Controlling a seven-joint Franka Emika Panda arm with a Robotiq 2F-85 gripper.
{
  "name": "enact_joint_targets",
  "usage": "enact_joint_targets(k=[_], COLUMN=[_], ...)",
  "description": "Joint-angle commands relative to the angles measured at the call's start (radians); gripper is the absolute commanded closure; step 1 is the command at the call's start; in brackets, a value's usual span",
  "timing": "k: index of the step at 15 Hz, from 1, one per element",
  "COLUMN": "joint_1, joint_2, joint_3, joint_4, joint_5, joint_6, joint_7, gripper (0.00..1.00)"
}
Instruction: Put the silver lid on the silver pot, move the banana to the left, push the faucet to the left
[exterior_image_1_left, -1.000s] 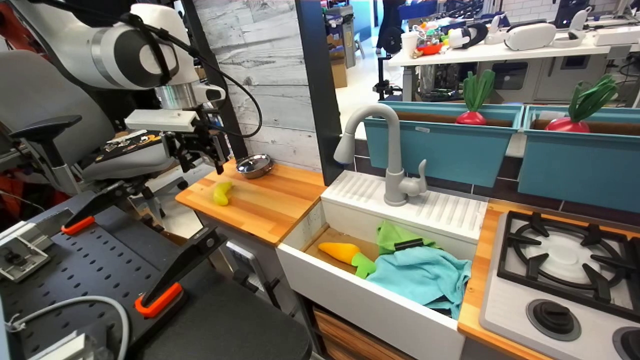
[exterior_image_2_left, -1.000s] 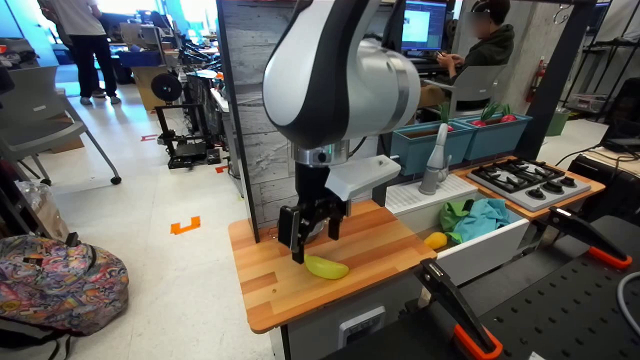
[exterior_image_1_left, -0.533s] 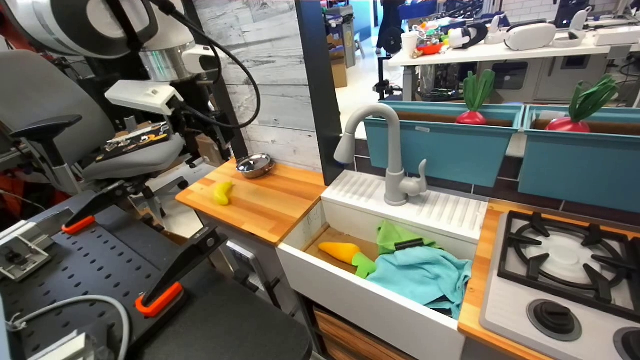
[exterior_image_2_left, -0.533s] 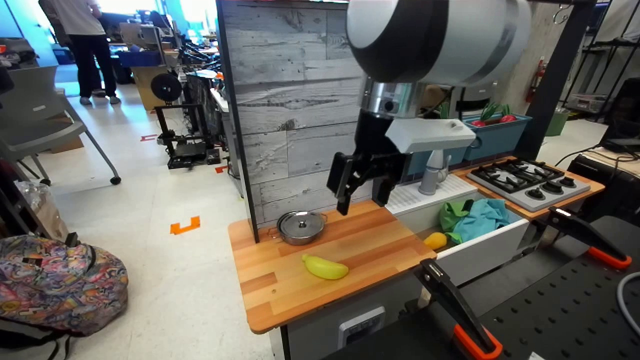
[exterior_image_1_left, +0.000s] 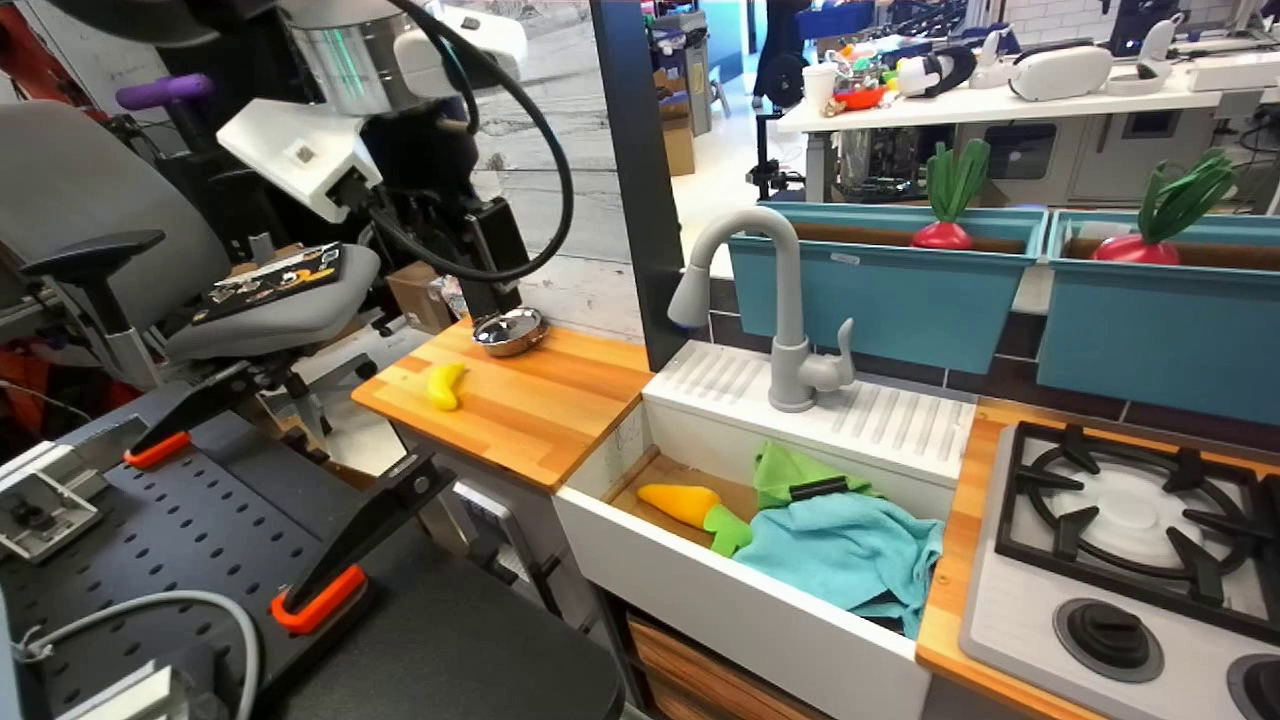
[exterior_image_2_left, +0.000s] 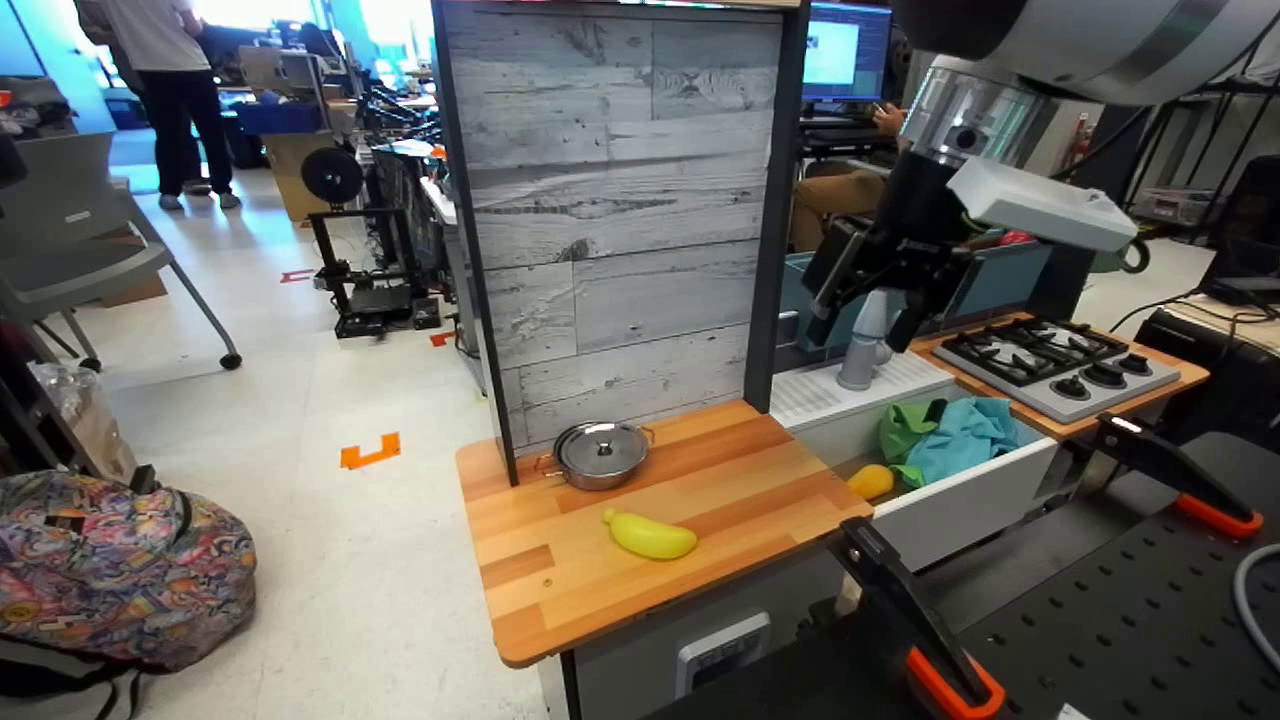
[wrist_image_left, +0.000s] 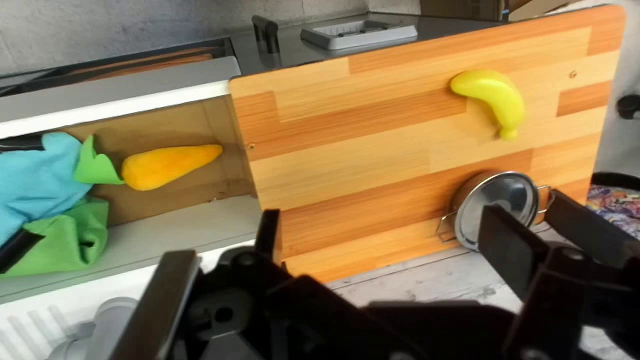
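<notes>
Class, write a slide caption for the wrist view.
Beyond the open gripper: a banana and a lidded pot on the counter, a carrot and cloths in the sink.

Yellow banana (exterior_image_2_left: 652, 537), silver lid (exterior_image_2_left: 588, 456), silver pot (exterior_image_2_left: 597, 484), grey faucet (exterior_image_1_left: 788, 300), black pincer (exterior_image_2_left: 862, 335), orange-and-tan striped worktop (exterior_image_2_left: 735, 475)
</notes>
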Motion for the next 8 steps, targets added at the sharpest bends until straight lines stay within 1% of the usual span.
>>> enact_joint_targets(k=[1, 4, 7, 8], joint_1=[-0.100, -0.124, -0.113, -0.101], joint_2=[-0.031, -0.009, 0.013, 0.023], joint_3=[0.031, 0.007, -0.028, -0.047], joint_4=[0.011, 0.071, 0.142, 0.168], joint_5=[0.082, 0.094, 0.099, 0.095], joint_6=[-0.032, -0.064, -0.098, -0.112], joint_7=[-0.092, -0.123, -0.118, -0.105], gripper=[0.00, 0.00, 0.00, 0.00])
